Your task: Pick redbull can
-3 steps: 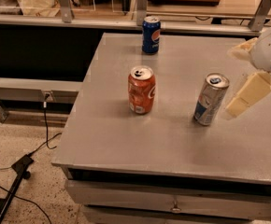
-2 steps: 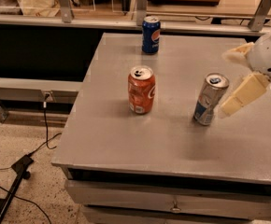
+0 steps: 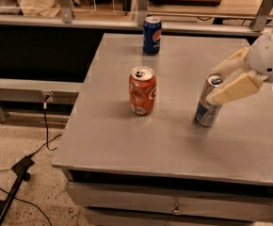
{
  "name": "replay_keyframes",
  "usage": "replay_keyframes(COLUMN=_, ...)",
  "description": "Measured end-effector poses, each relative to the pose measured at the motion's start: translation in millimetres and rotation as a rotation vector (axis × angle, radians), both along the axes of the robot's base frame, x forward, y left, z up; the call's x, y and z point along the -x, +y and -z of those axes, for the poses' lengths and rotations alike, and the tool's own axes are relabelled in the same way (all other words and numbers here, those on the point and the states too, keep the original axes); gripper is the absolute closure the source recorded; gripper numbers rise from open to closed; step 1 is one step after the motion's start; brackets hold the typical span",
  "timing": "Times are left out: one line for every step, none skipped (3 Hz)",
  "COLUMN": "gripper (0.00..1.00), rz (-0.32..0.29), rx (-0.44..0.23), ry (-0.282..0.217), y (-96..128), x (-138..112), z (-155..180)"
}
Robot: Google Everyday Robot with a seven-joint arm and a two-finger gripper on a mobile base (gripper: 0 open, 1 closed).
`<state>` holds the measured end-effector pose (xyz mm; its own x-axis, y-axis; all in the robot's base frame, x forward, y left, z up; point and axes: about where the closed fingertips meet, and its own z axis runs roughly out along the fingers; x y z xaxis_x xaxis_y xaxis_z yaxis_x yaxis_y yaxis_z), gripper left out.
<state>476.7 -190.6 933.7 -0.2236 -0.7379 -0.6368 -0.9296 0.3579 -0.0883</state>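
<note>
Our gripper (image 3: 213, 85) reaches in from the right with its two fingers spread, one on each side of the upper part of the redbull can (image 3: 206, 112); we cannot tell whether they touch it. We see that can standing on the desk (image 3: 150, 142), right of the orange soda can (image 3: 142, 91), with the Pepsi can (image 3: 151, 35) well behind.
</note>
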Motion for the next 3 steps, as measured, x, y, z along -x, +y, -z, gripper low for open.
replay_keyframes(gripper=0.74, rz=0.0, rx=-0.013, ry=-0.004, y=1.8, x=0.3, z=-3.1)
replay_keyframes(gripper=0.96, rz=0.01, rx=-0.05, ry=-0.012, y=1.8, x=0.6, z=-11.1)
replay_keyframes(gripper=1.0, rz=-0.033, rx=-0.055, ry=-0.09, y=13.4, x=12.2, z=-64.4)
